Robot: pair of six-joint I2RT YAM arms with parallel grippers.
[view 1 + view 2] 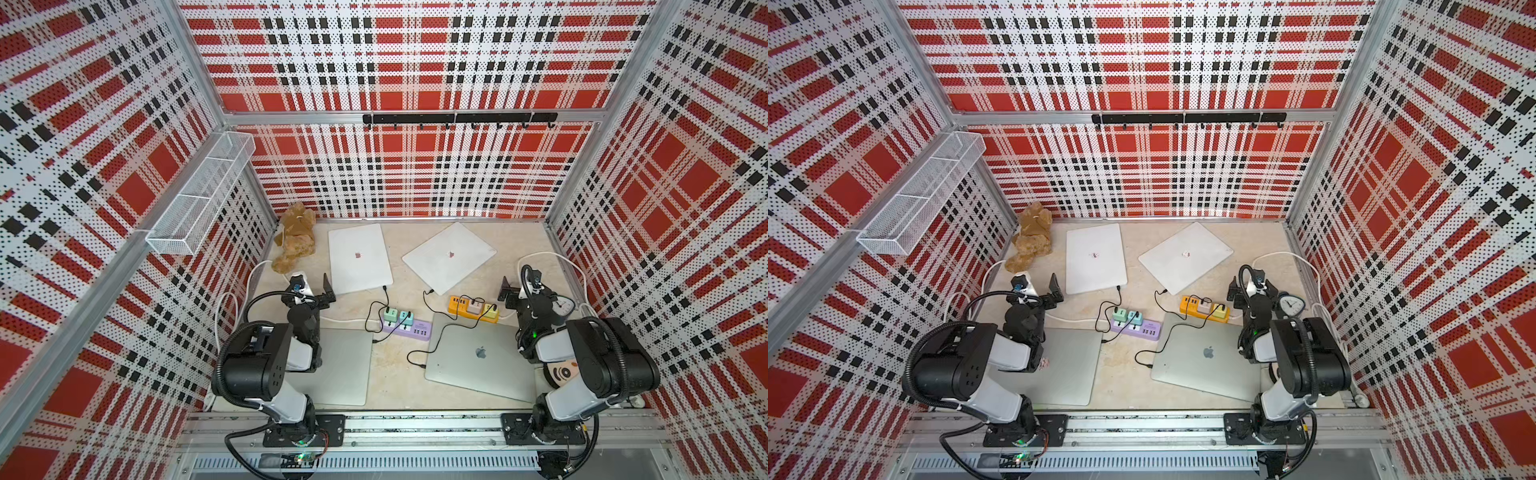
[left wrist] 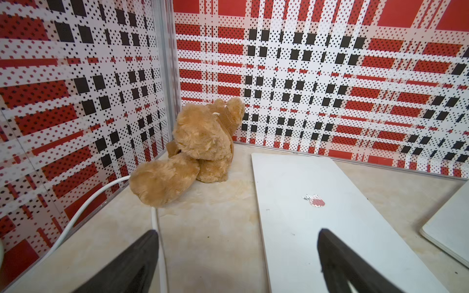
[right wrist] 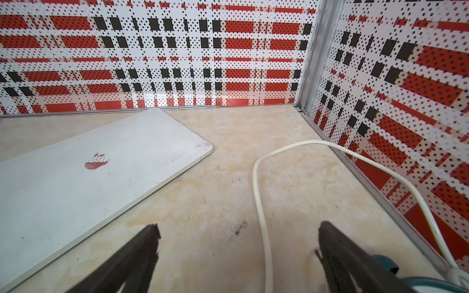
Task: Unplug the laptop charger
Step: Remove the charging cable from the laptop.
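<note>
Four laptop chargers sit plugged in at mid-desk. A mint charger (image 1: 390, 316) and a teal charger (image 1: 406, 318) stand side by side in a purple power strip (image 1: 415, 331). A beige charger (image 1: 473, 306) and a yellow charger (image 1: 491, 311) stand in an orange power strip (image 1: 457, 302) just to the right. Thin black cables run from them to four closed laptops on the desk (image 1: 399, 382). These are a white laptop (image 1: 359, 257) and an angled white laptop (image 1: 449, 257) at the back, and a silver laptop (image 1: 345, 365) and a silver laptop with the apple logo (image 1: 478, 357) in front.

The left fingers (image 2: 137, 258) are spread wide and hold nothing. They hover by the near corner of the back-left white laptop, with a white cord (image 2: 157, 228) beside them. The right fingers (image 3: 134, 258) are likewise spread and empty, above bare desk just right of the orange strip.

A teddy bear (image 1: 295, 241) slumps in the back-left corner. A small clock (image 1: 1291, 305) stands by the right arm.
</note>
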